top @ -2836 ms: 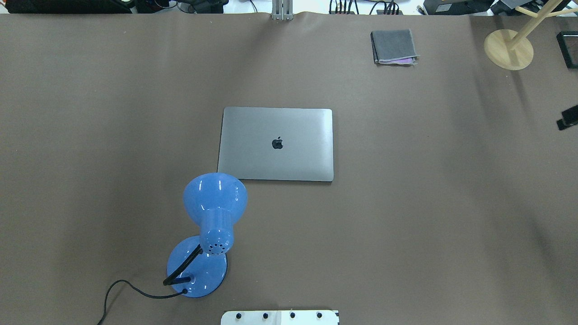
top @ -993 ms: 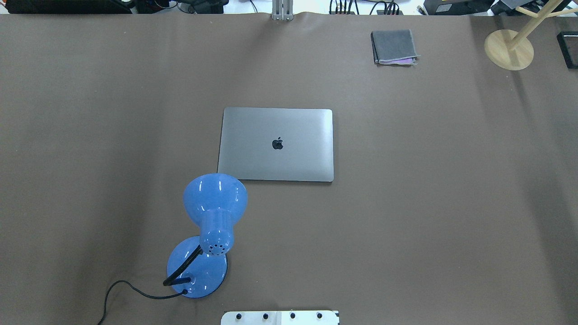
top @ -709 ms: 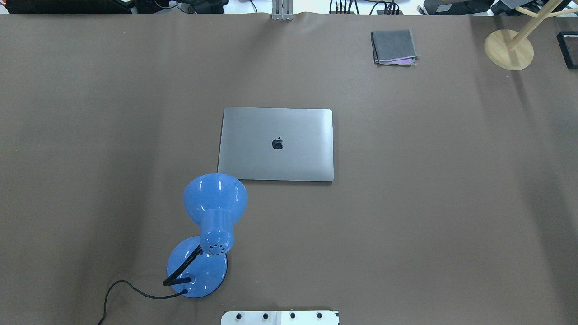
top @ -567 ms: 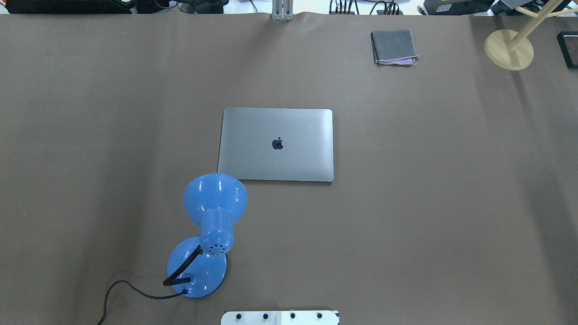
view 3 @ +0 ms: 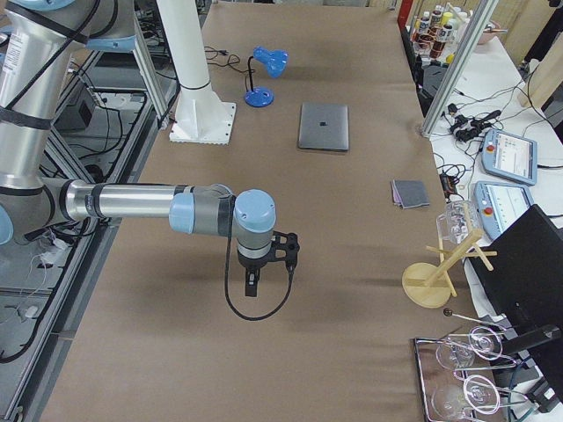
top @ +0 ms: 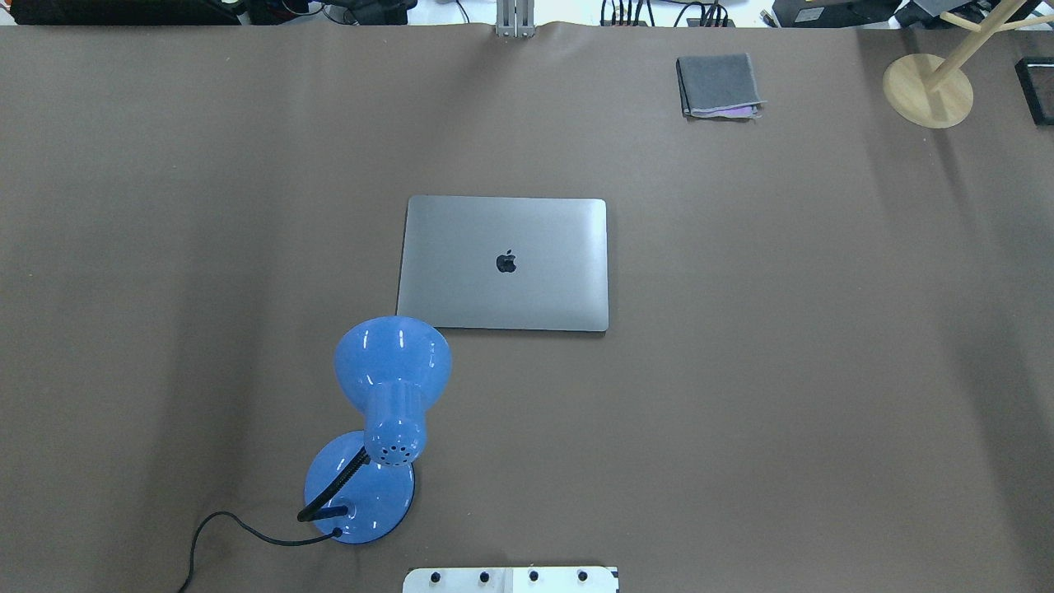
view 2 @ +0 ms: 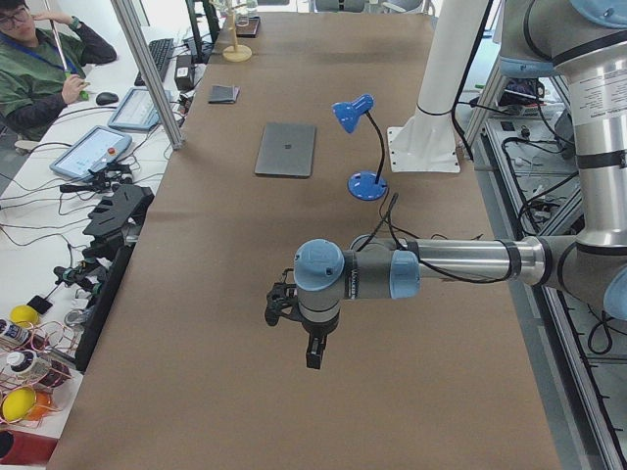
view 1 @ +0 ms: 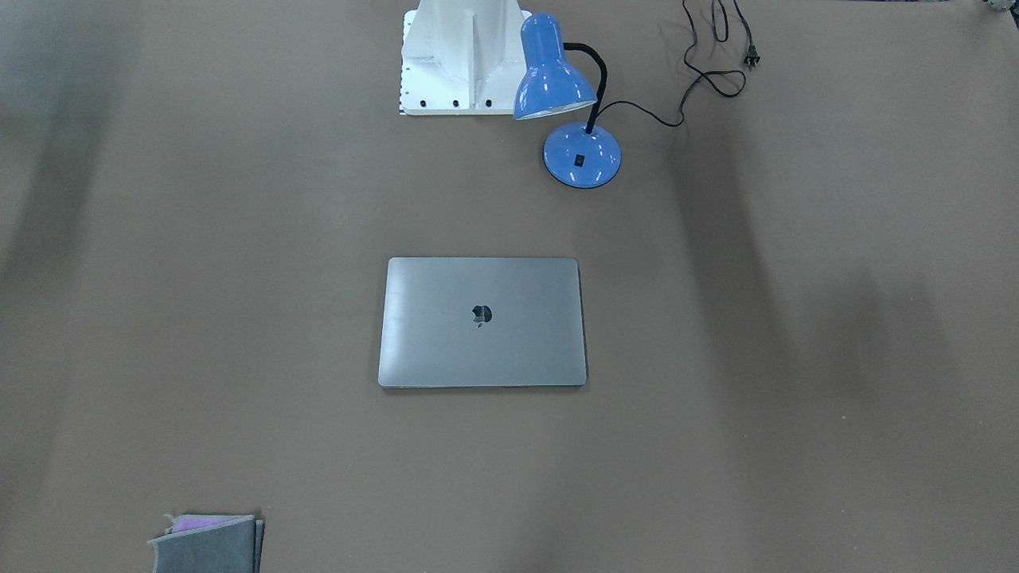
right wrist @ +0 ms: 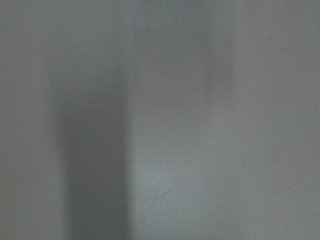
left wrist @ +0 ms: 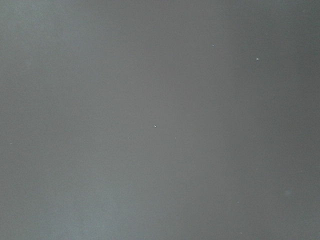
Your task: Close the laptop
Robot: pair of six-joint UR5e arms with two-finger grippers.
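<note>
Now that the dark shape at the right edge of the overhead view (probably the tip of the right arm) has gone from it, neither arm is over the work area. The right gripper (view 3: 252, 284) hangs above bare table (top: 741, 428) at the robot's right end, and the left gripper (view 2: 313, 351) hangs likewise at the left end. Both point down, well apart from everything. Only the side cameras catch them, so I cannot tell whether their fingers are apart or together, and each wrist camera shows only blank table covering.

Further out, the laptop (top: 504, 263) lies mid-table exactly as it lay in the earlier pictures, lid flat on its base with the apple logo up. No keyboard or screen shows, only a thin seam at its edge. I judge the task finished, with the arms backed off. The laptop is slim, grey and square to the table. The blue lamp (top: 391, 371) stands just beside its near left corner, and the folded cloth (top: 718, 85) is well apart at the far edge.
</note>
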